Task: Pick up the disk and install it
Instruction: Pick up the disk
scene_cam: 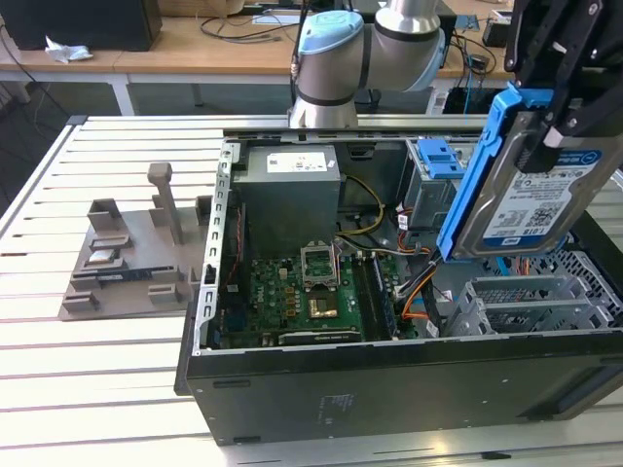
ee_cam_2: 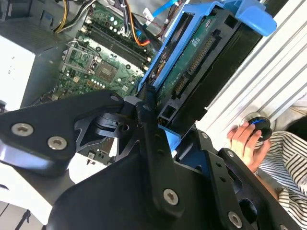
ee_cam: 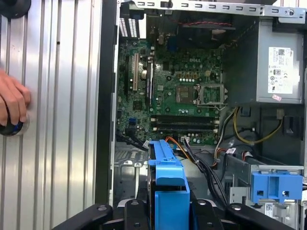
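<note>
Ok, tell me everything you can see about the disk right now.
The disk is a flat silver metal hard drive with a white-and-blue label, framed by a blue plastic carrier rail. The tool is shut on its upper edge, holding it in the air, on edge and tilted, above the open computer case at the exterior view's right. The second wrist view shows its circuit-board underside.

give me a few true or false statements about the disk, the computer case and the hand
1. The gripper holds the disk above the computer case. True.
2. The disk lies flat on the table. False: it hangs tilted on edge, clear of the table.
3. The computer case is closed. False: it is open, and the motherboard shows.
4. A hand rests on a dark knob. True.
</note>
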Controlling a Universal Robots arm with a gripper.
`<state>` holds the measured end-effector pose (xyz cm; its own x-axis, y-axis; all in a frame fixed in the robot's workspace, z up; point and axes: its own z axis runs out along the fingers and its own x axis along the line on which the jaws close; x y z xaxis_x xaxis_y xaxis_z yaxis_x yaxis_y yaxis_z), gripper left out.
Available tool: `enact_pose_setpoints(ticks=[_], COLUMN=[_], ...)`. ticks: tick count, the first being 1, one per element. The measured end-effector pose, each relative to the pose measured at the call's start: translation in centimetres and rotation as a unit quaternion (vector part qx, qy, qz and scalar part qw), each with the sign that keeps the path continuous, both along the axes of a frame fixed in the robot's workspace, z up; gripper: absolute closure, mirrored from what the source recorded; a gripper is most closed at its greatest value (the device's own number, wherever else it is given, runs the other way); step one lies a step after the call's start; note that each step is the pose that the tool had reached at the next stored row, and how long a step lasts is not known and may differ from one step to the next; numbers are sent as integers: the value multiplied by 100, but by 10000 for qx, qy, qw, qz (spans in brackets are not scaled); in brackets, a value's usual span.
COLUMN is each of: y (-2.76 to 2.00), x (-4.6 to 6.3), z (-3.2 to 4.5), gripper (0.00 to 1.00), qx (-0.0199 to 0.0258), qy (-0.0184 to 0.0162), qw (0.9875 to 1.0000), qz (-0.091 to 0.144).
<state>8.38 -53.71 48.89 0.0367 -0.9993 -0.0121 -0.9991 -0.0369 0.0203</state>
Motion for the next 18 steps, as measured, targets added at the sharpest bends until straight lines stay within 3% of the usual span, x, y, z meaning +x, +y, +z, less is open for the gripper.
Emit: enact_pose_setpoints(ticks=[6, 12, 16, 18], y=[-50, -53, -59, -82], x=[52, 179, 275, 322], z=[-22, -58, -127, -205], gripper=[63, 63, 63, 63], qx=[-6, -6, -8, -7], qy=[1, 3, 11, 19], qw=[10000, 9999, 9999, 9999], qz=[-66, -155, -163, -163])
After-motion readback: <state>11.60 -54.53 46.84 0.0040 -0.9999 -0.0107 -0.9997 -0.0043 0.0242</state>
